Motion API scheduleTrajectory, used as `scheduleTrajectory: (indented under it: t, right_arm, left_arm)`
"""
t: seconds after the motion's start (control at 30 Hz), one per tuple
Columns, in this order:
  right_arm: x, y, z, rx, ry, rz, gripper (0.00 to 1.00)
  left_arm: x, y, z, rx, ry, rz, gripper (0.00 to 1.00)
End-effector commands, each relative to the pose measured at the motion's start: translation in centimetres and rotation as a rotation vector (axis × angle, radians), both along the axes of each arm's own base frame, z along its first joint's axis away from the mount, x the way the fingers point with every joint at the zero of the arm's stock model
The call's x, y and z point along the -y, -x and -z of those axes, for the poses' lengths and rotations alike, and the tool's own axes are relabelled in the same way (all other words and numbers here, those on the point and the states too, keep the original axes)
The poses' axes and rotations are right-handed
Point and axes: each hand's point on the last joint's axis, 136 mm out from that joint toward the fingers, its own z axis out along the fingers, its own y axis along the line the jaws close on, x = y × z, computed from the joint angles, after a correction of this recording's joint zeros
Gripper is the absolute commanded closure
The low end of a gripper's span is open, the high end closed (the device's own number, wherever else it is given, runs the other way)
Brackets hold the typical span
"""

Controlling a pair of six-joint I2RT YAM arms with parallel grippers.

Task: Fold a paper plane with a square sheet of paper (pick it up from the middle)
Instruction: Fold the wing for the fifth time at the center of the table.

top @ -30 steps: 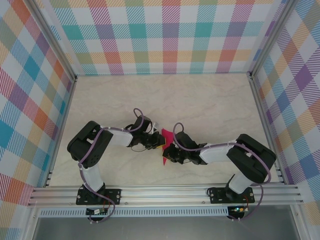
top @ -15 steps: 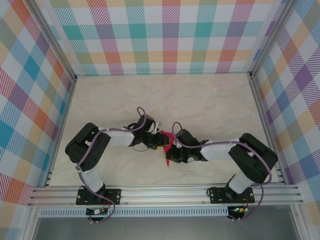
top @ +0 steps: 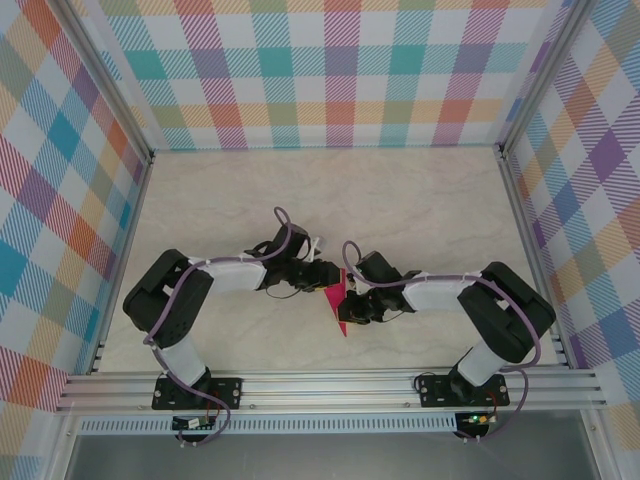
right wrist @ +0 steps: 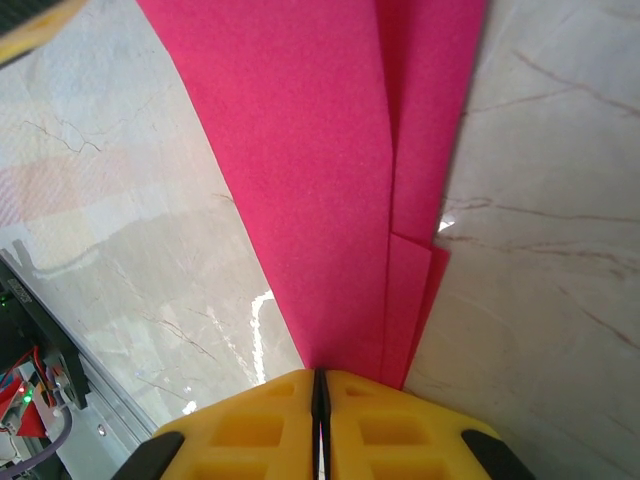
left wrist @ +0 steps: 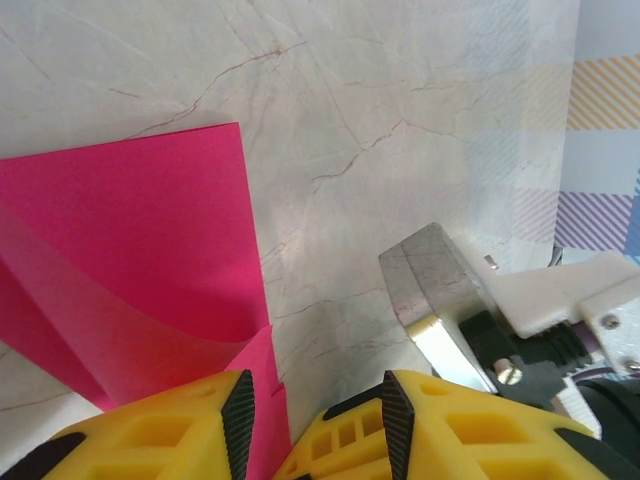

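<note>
The magenta-pink sheet of paper (top: 340, 314) is folded into a narrow, pointed, layered shape at the table's middle front. My right gripper (top: 352, 300) is shut on its narrow end; in the right wrist view the layers (right wrist: 330, 150) fan out from between the closed yellow fingers (right wrist: 250, 430), gripper (right wrist: 320, 395). My left gripper (top: 328, 279) stands open just left of it. In the left wrist view its jaws (left wrist: 318, 420) have the paper's edge and a yellow finger of the right gripper between them, and the paper (left wrist: 130, 240) lies by the left finger (left wrist: 238, 415), one flap curling up.
The marble-look tabletop (top: 400, 200) stretches behind both arms, walled by checked panels (top: 330, 70). A metal rail (top: 330, 385) runs along the near edge. A metal and white part of the right arm (left wrist: 450, 300) sits close ahead of the left gripper.
The left gripper has opened and let go of the paper. The right arm and the paper have shifted slightly right and toward the near edge; the right gripper keeps its hold.
</note>
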Motion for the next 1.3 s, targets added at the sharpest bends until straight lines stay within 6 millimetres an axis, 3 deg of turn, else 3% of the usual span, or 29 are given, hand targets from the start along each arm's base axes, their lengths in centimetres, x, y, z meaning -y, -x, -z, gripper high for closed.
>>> scheduleTrajectory:
  t: [0.0, 0.37, 0.53, 0.77, 1.03, 1.27]
  right_arm:
    - [1.3, 1.3, 1.3, -0.053, 0.061, -0.032, 0.89]
    - [1.0, 0.9, 0.5, -0.041, 0.033, -0.012, 0.87]
    - [0.0, -0.1, -1.9, -0.005, -0.055, 0.049, 0.85]
    - [-0.9, -1.3, -5.4, 0.058, -0.176, 0.128, 0.82]
    - [-2.0, -2.0, -3.6, 0.004, -0.17, 0.186, 0.82]
    - [-1.8, -1.4, -1.0, -0.068, -0.133, 0.195, 0.82]
  left_arm:
    - [0.6, -0.5, 0.2, 0.017, 0.004, 0.034, 0.59]
    - [-0.2, -0.6, 4.3, -0.03, -0.086, 0.011, 0.62]
    - [-0.6, 0.0, 5.6, -0.065, -0.104, 0.013, 0.64]
    - [-0.8, 0.6, 5.9, -0.078, -0.102, 0.014, 0.65]
    - [-0.7, 0.5, 5.7, -0.077, -0.098, 0.014, 0.65]
    - [-0.8, 0.7, 5.8, -0.084, -0.099, 0.018, 0.65]
